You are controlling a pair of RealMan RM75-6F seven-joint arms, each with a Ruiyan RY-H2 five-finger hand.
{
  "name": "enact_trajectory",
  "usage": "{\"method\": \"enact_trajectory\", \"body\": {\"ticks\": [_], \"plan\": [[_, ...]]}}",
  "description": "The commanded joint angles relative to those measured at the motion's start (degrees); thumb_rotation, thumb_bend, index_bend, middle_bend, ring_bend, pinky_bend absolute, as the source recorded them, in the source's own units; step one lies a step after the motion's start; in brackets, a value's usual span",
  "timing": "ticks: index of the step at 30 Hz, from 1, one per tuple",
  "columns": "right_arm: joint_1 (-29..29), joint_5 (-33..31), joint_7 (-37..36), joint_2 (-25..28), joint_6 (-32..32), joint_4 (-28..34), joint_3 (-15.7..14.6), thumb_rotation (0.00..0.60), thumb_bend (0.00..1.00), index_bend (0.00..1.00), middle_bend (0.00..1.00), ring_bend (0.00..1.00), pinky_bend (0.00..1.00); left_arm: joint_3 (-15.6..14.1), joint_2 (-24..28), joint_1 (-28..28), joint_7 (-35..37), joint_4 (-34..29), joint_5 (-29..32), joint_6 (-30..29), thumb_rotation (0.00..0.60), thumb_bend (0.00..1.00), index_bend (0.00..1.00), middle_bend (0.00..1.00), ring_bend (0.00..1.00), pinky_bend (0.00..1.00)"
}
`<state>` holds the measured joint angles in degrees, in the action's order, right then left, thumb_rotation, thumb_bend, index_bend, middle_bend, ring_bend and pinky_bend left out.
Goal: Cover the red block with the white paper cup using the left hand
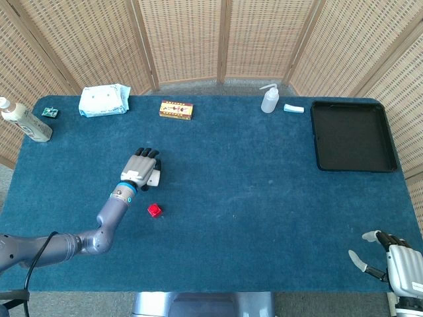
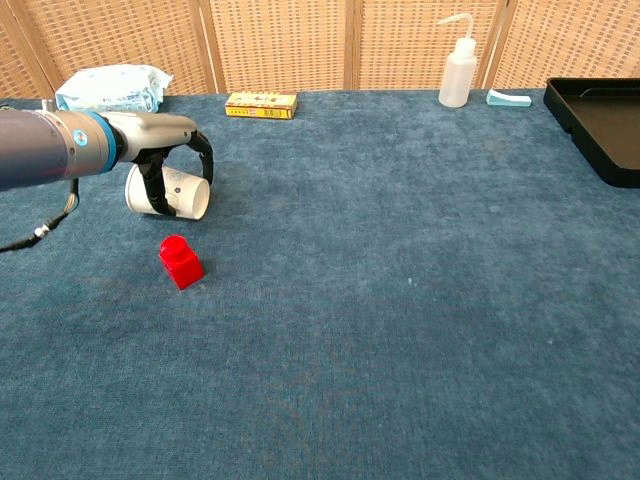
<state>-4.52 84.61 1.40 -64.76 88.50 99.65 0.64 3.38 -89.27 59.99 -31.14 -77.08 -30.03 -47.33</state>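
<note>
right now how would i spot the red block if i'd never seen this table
Start at the blue table and go to its left half, where the left hand wraps a tipped white paper cup. The red block sits apart from them, just nearer the robot, and it is the only small, bright red thing there.

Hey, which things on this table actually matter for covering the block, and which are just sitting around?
Part of the job:
- white paper cup, on its side
- red block, uncovered
- left hand, fingers around the cup

Just lying about:
- black tray
- squeeze bottle
- yellow box
- tissue pack
- bottle at the left edge
- right hand, idle
</note>
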Motion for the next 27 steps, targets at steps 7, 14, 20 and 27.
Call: {"method": "enact_trajectory", "body": {"ticks": [7,14,20,27], "plan": [[-0.1,-0.1,-0.2,0.0,0.0,-0.1,0.1,0.145,0.28,0.4,0.42,0.4,0.38,2.0,0.3,-1.1,1.1,-0.3,-0.3,-1.2,0.6,0.25,0.48,0.1,0.0,0.03],[0.1,0.0,-0.1,-0.4,-0.2,-0.1,0.2,0.143,0.28,0.4,0.42,0.4,0.38,10.2,5.9,-4.4,14.4,-7.3,-0.7,2.7,0.6,0.25,0.48,0.1,0.0,0.03],[0.5,0.4,0.2,-0.7,-0.7,-0.1,0.3,0.145,0.28,0.4,0.42,0.4,0.38,17.3,11.9,-9.0,30.7,-13.8,1.6,13.3,0.6,0.25,0.48,0.1,0.0,0.03],[0.6,0.7,0.4,-0.7,-0.6,0.1,0.2,0.146,0.28,0.4,0.42,0.4,0.38,23.0,14.1,-15.9,45.1,-16.1,-2.8,26.0,0.6,0.25,0.48,0.1,0.0,0.03]]}}
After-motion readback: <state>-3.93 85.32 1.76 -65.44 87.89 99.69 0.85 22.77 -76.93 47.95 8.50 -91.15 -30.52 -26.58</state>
